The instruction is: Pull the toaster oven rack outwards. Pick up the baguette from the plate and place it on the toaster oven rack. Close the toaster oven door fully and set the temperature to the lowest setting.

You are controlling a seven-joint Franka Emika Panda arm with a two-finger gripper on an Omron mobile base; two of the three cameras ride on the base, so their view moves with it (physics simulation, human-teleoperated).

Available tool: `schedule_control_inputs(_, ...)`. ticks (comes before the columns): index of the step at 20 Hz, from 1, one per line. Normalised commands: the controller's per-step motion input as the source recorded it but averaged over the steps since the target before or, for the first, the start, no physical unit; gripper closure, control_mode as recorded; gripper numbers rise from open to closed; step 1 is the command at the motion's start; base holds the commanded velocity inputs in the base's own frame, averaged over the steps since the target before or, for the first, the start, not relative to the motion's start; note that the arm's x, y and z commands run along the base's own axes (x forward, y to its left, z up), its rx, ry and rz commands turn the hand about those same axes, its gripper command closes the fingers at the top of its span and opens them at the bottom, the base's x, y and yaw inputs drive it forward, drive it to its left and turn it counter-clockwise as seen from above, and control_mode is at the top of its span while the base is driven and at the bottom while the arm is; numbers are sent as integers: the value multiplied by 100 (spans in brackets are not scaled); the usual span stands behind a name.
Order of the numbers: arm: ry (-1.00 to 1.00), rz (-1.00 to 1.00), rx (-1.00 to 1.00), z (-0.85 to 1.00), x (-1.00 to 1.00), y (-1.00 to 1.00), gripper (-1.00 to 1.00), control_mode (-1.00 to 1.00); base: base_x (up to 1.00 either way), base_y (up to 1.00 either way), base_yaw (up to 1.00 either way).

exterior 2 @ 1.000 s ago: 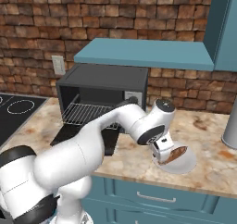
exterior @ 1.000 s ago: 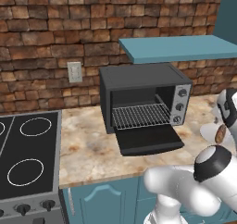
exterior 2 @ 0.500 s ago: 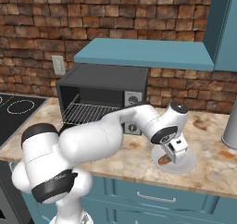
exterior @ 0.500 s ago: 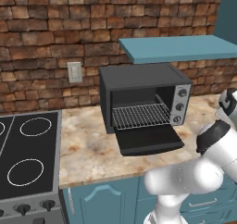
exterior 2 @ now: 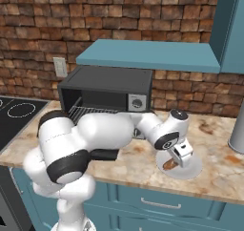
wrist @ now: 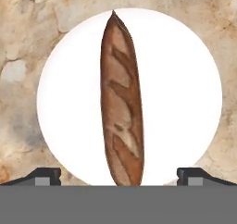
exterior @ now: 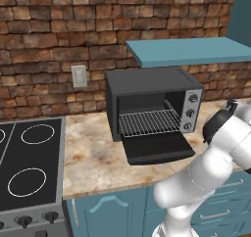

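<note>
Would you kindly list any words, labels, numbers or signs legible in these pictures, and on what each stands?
None can be read.
Dark grey boxy toaster oven: the silver panel by its three round knobs bears no legible marks.
Reddish-brown baguette and round white plate: no text.

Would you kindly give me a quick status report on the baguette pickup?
Gripper open, hovering over the plate. Baguette flat on plate, between the fingertips, not gripped. Door down, rack clear.
</note>
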Motion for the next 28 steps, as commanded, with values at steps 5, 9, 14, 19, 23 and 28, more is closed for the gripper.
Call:
schedule_control_inputs(5, 3, 0, -4, -40, 8, -14, -100, -100, 0, 0, 0)
schedule_control_inputs(9, 2, 0, -1, -31, 18, -6, -100, -100, 0, 0, 0)
schedule_control_inputs(14, 2, 0, 0, -25, 15, -3, -100, -100, 0, 0, 0)
schedule_control_inputs(19, 2, 0, 0, -24, 1, -7, -100, -100, 0, 0, 0)
schedule_control_inputs(23, 4, 0, 0, -22, 9, 0, 100, -100, 0, 0, 0)
schedule_control_inputs(28, 5, 0, 0, 5, 0, 1, 100, -100, 0, 0, 0)
